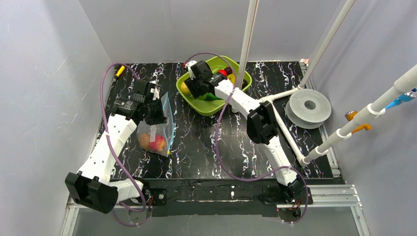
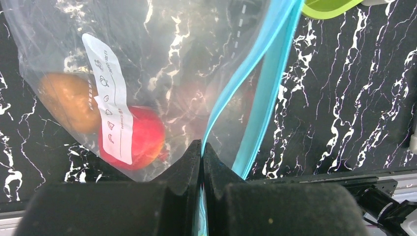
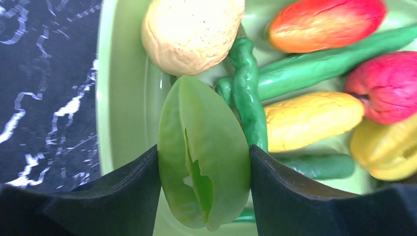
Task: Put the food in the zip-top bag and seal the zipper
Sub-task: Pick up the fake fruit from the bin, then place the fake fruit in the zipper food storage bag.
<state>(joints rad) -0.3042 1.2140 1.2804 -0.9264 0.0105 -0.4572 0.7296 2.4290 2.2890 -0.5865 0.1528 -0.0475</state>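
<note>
step: loading food, mid-task; sealing not started
left pincer (image 2: 201, 147): jaws pressed tight on the plastic at the bag mouth, right at the blue strip; holds the bag up off the surface
zip-top bag (image 1: 160, 130): near left edge of the surface (image 1: 196, 147), hanging from left pincer, bottom sagging toward the near edge; white label (image 2: 110, 103) faces the wrist cam
zipper (image 2: 268, 83): the two blue tracks run apart above the grip, so mouth looks unsealed; how wide it gapes, can't tell
in bag: brown piece (image 2: 69, 101) and red piece (image 2: 142, 135), touching, both at the bottom
right pincer (image 3: 204, 162): closed on a pale green fruit (image 3: 206, 128), one finger each side, grip looks centred; fruit lifted or not, can't tell
tray (image 3: 120, 98): lime green, middle of the far edge, close beside the bag
left in tray: tan round piece (image 3: 192, 32), orange-red piece (image 3: 327, 22), yellow piece (image 3: 310, 120), dark green pods (image 3: 324, 66), pink-red piece (image 3: 388, 86), plus more at frame edge
progress guess: two in, one in hand, several to go
next move needs: lift green fruit over the tray rim, carry it toward the left edge, line it up with the bag mouth and let go only once it's between the tracks
watch: mouth is floppy and held at one point, fruit could hit the strip and drop outside; left arm should hold the mouth steady and facing the right arm
</note>
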